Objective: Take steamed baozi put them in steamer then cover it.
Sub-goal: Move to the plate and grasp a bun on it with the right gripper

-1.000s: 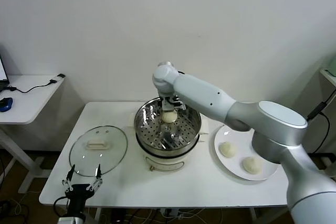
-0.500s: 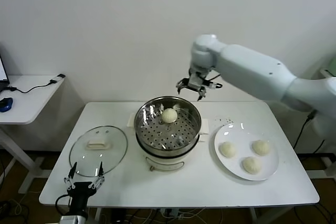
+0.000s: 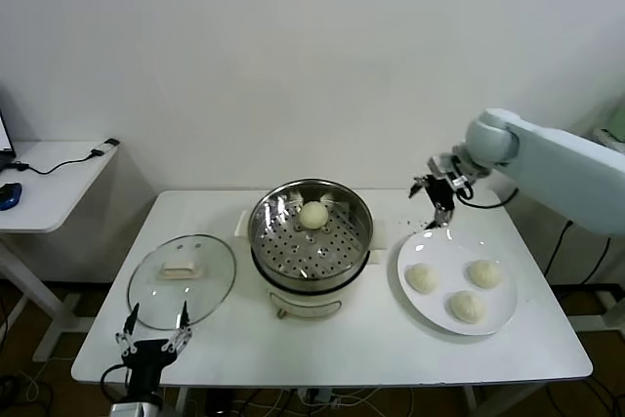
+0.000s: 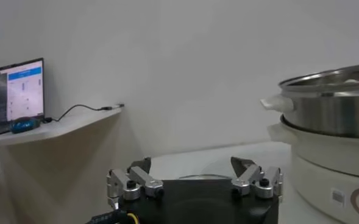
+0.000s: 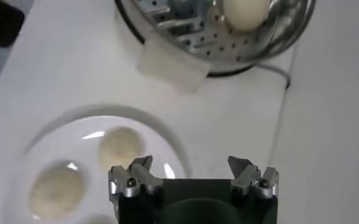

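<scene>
One baozi point(image 3: 313, 215) sits in the steamer point(image 3: 312, 240), on its perforated shiny steel tray; three smooth, domed, cream baozi wait on the flat white plate point(image 3: 437, 302); round glass cover point(image 3: 182, 279), with white handle, lies on the worktop point(image 3: 371, 344) left of the steamer, not yet on; right gripper point(image 3: 436, 194) hangs empty, jaws wide, above the plate's far edge; left gripper point(image 3: 152, 341) idle, open, low at the worktop's near-left edge.

A big white table point(image 3: 391, 339) stands by a plain white wall point(image 3: 293, 46). A flat white plate point(image 3: 503, 324) sits on the table. Off to the table's left is a small white desk point(image 3: 59, 168). On the desk are a blue mouse point(image 3: 10, 193), a black cable point(image 3: 78, 157) and a laptop point(image 4: 13, 91) with its screen on.
</scene>
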`<state>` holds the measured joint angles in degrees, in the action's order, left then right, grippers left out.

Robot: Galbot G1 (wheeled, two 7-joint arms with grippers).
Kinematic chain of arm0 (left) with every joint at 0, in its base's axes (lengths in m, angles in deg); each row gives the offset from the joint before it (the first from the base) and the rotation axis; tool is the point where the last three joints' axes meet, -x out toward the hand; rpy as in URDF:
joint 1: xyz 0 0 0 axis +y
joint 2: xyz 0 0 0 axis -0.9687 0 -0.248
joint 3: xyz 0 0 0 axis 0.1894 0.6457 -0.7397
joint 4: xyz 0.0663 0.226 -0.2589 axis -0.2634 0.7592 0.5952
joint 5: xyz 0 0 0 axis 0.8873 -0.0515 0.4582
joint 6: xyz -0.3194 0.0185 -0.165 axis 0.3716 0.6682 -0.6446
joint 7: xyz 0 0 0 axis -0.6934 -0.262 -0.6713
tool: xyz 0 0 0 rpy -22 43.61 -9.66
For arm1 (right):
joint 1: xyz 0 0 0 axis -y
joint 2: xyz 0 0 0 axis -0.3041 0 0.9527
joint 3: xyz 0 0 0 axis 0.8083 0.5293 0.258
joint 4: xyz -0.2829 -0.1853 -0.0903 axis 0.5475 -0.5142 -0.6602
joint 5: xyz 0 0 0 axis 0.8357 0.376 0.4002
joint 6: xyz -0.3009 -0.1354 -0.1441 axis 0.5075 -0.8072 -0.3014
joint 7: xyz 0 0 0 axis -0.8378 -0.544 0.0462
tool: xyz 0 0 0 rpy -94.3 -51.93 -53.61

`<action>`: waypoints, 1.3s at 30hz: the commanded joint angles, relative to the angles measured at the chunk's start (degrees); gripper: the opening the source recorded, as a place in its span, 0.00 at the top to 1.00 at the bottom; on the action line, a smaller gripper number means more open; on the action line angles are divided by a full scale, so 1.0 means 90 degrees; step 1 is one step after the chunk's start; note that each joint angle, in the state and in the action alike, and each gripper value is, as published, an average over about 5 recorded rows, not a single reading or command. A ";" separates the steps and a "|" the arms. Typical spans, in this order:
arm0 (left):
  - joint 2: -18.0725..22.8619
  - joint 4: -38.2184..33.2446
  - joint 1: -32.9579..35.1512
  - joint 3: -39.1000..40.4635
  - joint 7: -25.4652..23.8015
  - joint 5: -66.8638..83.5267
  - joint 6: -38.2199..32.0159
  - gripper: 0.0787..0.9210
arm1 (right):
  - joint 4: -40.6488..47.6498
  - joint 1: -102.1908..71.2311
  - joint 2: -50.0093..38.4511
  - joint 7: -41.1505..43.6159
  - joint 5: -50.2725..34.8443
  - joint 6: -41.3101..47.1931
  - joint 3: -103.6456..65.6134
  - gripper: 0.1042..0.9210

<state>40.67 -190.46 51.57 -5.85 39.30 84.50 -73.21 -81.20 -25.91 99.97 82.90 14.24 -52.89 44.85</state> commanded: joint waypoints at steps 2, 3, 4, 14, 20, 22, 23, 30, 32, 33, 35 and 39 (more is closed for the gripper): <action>-0.0019 0.0019 0.0034 -0.0005 0.0017 -0.0015 0.0016 0.12 | 0.0261 -0.1496 -0.0088 -0.0052 0.0032 0.0758 -0.0395 0.12; -0.0025 0.0028 0.0037 -0.0005 0.0016 -0.0020 0.0016 0.12 | 0.0312 -0.1612 -0.0018 -0.0071 0.0098 0.0748 -0.0451 0.12; -0.0029 0.0035 0.0041 -0.0006 0.0015 -0.0025 0.0015 0.12 | 0.0367 -0.1723 0.0050 -0.0089 0.0161 0.0741 -0.0519 0.12; -0.0051 0.0145 0.0102 -0.0041 0.0013 -0.0013 -0.0045 0.12 | 0.1082 -0.2243 0.0535 -0.0249 0.0490 0.0650 -0.1106 0.12; -0.0048 0.0184 0.0095 -0.0011 0.0010 -0.0025 -0.0055 0.12 | 0.1332 -0.2220 0.0706 -0.0244 0.0529 0.0604 -0.1263 0.12; -0.0048 0.0194 0.0093 -0.0008 0.0009 -0.0030 -0.0059 0.12 | 0.1364 -0.2201 0.0740 -0.0231 0.0540 0.0589 -0.1260 0.12; -0.0050 0.0200 0.0094 -0.0010 0.0009 -0.0031 -0.0063 0.12 | 0.1381 -0.2196 0.0756 -0.0228 0.0542 0.0583 -0.1264 0.12; -0.0068 0.0241 0.0118 -0.0031 0.0010 -0.0029 -0.0095 0.12 | 0.1479 -0.2137 0.0850 -0.0134 0.0536 0.0515 -0.1281 0.13; -0.0068 0.0235 0.0123 -0.0032 0.0010 -0.0029 -0.0097 0.12 | 0.1484 -0.2089 0.0859 -0.0106 0.0521 0.0508 -0.1272 0.16; -0.0067 0.0232 0.0125 -0.0032 0.0010 -0.0029 -0.0097 0.12 | 0.1486 -0.2063 0.0860 -0.0095 0.0515 0.0503 -0.1261 0.18; -0.0067 0.0227 0.0131 -0.0032 0.0010 -0.0028 -0.0100 0.12 | 0.1487 -0.2000 0.0855 -0.0078 0.0488 0.0493 -0.1229 0.23; -0.0073 0.0227 0.0157 -0.0036 0.0009 -0.0022 -0.0114 0.12 | 0.1451 -0.1775 0.0812 -0.0060 0.0324 0.0482 -0.1094 0.29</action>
<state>40.11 -188.41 52.79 -6.14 39.37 84.28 -74.14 -68.93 -43.17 106.88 82.10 18.05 -48.46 34.69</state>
